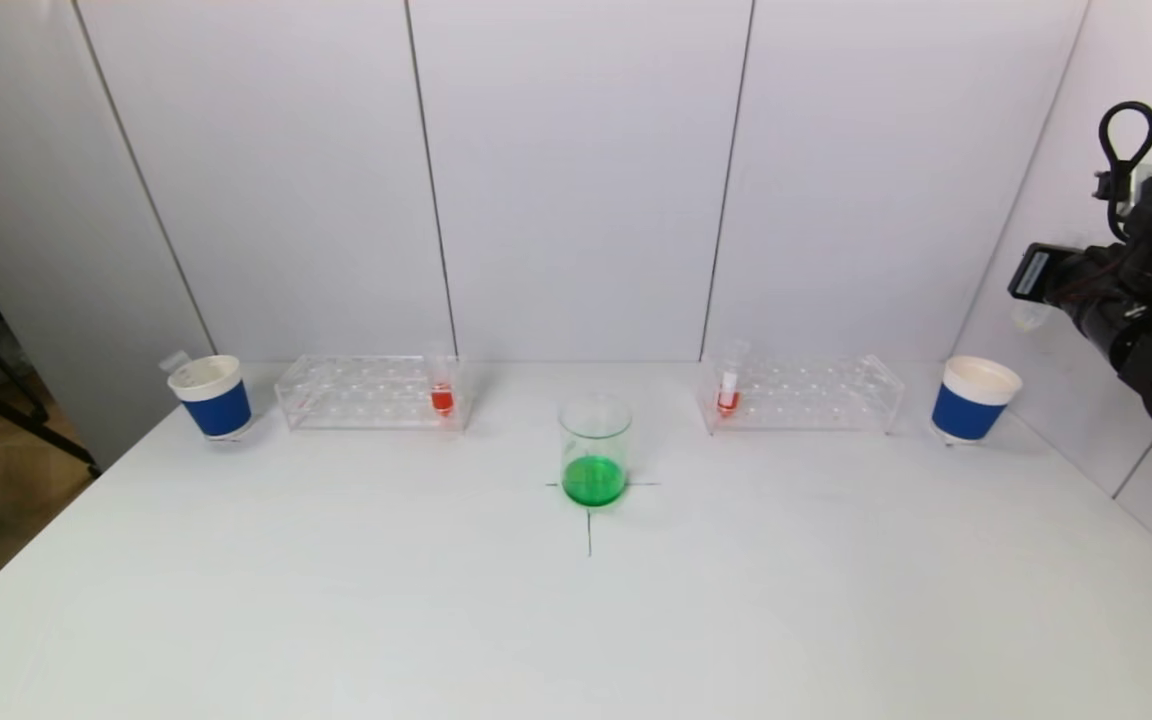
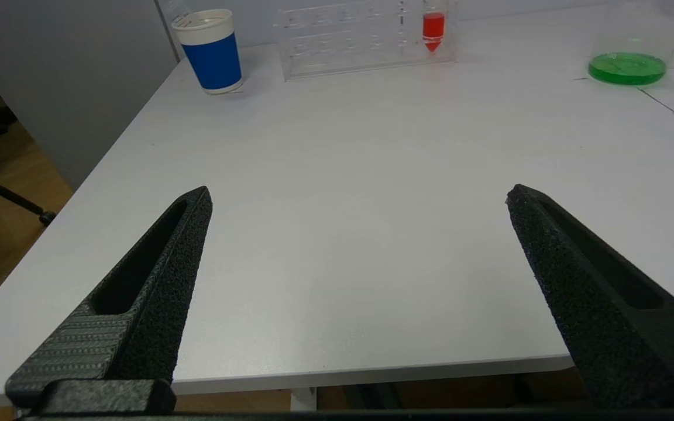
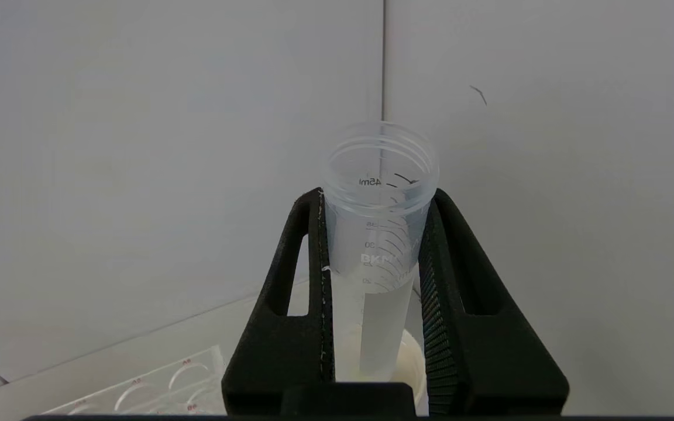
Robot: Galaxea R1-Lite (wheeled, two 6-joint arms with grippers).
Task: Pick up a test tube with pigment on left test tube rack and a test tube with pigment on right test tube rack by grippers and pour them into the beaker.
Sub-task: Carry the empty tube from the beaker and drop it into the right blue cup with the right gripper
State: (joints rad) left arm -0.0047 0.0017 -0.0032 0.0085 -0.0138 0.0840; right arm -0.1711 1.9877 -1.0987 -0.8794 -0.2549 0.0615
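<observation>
From the head view we see the beaker [image 1: 595, 451] holding green liquid at the centre of the white surface [image 1: 576, 620], the left rack [image 1: 373, 392] and right rack [image 1: 802, 393] each carrying one red-pigment tube, a blue cup beyond each rack, and our right arm raised at the right edge above the right cup [image 1: 974, 398]. From the left wrist view our left hand [image 2: 358, 196] hangs over the near surface, fingers wide apart and empty. From the right wrist view our right hand [image 3: 372, 202] is clamped on a clear empty tube [image 3: 379, 234].
</observation>
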